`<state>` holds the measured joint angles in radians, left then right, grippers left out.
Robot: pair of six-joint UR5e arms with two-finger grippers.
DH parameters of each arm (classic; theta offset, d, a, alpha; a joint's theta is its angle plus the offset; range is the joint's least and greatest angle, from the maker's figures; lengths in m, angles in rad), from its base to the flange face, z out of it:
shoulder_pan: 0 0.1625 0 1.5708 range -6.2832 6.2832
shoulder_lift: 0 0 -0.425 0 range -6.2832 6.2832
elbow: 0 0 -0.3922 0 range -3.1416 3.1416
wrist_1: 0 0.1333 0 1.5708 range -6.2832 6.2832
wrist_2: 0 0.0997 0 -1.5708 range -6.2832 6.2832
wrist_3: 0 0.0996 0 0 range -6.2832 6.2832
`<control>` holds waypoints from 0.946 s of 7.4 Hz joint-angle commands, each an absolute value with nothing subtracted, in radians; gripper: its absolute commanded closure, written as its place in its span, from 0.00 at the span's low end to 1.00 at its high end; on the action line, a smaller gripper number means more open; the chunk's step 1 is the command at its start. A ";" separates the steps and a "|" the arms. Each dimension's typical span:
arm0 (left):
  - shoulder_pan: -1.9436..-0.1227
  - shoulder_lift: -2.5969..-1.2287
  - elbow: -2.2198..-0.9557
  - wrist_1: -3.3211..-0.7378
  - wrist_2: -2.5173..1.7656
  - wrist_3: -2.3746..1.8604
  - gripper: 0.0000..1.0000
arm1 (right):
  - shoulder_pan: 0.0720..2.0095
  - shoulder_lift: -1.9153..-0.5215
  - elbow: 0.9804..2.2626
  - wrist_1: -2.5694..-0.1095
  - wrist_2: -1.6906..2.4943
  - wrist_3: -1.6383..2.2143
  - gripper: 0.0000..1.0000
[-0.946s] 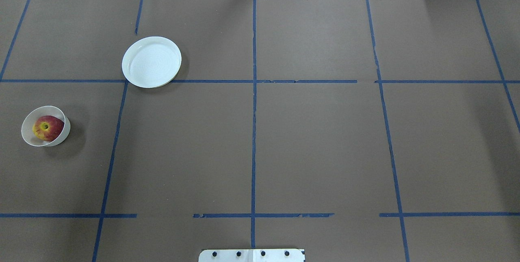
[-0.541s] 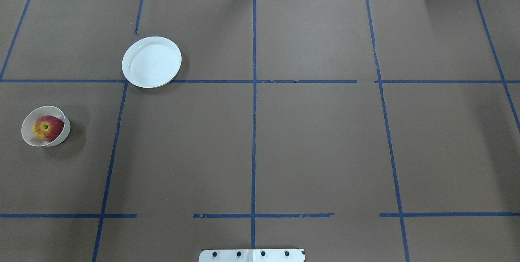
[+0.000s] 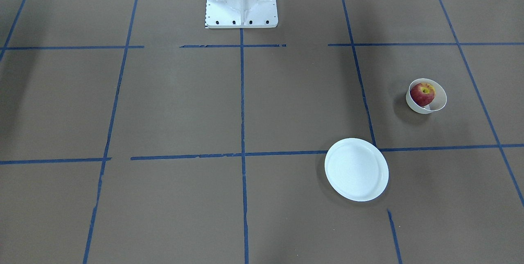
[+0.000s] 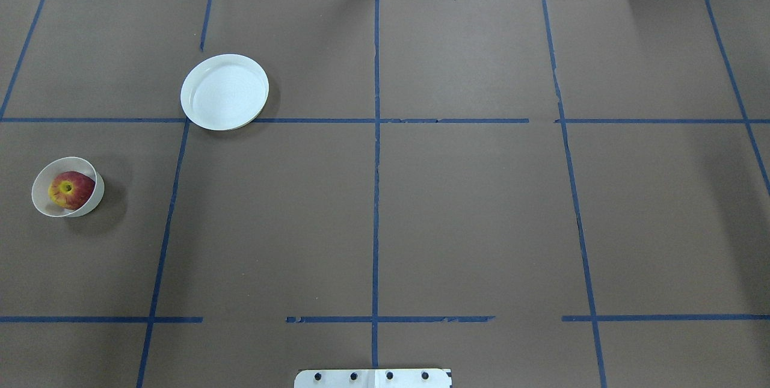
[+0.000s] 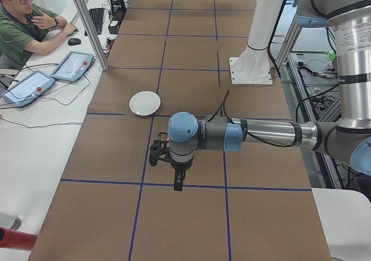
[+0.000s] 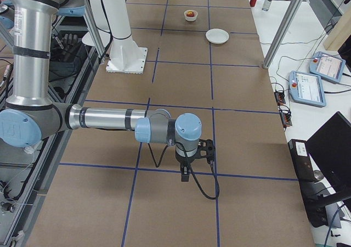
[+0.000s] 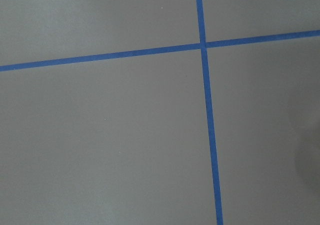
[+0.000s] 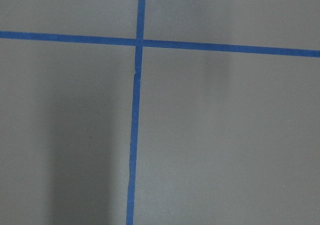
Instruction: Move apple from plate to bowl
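The small round red apple with a yellow stem patch [image 4: 71, 189] sits inside the small deep cream bowl [image 4: 41, 203], at about nine o'clock on the brown-papered bench [image 4: 469, 207] seen from overhead. The flat white plate [image 4: 224, 92] lies bare at roughly one o'clock from it, well apart.

The move looks done to me, so the sensible thing is to keep both arms clear; the bowl may be leaning a little, though that is hard to judge.

Only the side views show the arms. The left gripper [image 5: 178, 185] and right gripper [image 6: 185, 177] hang above blue tape lines [image 5: 104, 181] with nothing visibly in them, but I cannot tell how far apart their jaws stand. The wrist cameras catch only paper and tape.
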<state>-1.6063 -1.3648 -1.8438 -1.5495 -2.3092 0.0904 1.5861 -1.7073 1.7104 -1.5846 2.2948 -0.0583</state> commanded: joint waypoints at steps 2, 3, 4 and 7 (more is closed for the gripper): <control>-1.606 -1.382 -1.850 -1.549 -2.313 0.092 0.00 | 1.586 -1.707 1.710 -1.585 2.295 -0.058 0.00; -1.605 -1.382 -1.850 -1.549 -2.315 0.092 0.00 | 1.586 -1.707 1.710 -1.585 2.295 -0.058 0.00; -1.605 -1.384 -1.850 -1.549 -2.315 0.094 0.00 | 1.586 -1.707 1.710 -1.585 2.295 -0.058 0.00; -1.605 -1.396 -1.848 -1.549 -2.315 0.092 0.00 | 1.586 -1.707 1.710 -1.585 2.295 -0.058 0.00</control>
<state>-1.6046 -1.3894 -1.8491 -1.5493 -2.3148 0.0922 1.5861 -1.7073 1.7104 -1.5846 2.2948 -0.0583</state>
